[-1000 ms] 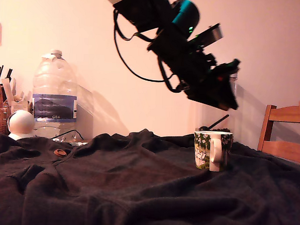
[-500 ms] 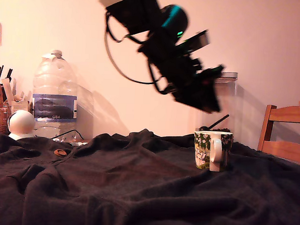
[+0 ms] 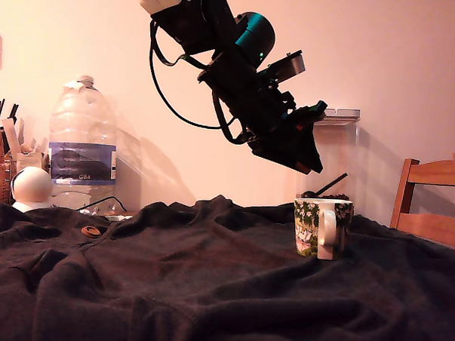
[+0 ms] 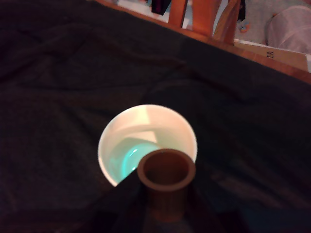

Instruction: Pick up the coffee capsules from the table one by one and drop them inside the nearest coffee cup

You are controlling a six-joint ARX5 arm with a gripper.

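Black gripper (image 3: 300, 155): we see it raised above wrinkled dark charcoal fabric table (image 3: 230, 291), at 11 o'clock from white ceramic mug with green leafy print (image 3: 322, 227). Wrist view: jaws closed on 1 copper-brown coffee capsule (image 4: 166, 182), open end up, overlapping mug rim (image 4: 147, 143) at 6 o'clock. 1 more brown capsule (image 3: 92, 231) on fabric, near white ball-shaped object (image 3: 32, 188).

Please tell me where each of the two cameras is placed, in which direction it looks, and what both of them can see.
Exterior view: low, near table level, facing a wall; it shows the arm and the gripper above the coffee cup, plus one capsule lying on the cloth.
Wrist view: on the arm, looking down into the coffee cup; a brown capsule sits in front of it, apparently held by the barely visible gripper.
Shared: the cup, the dark cloth, a wooden chair.
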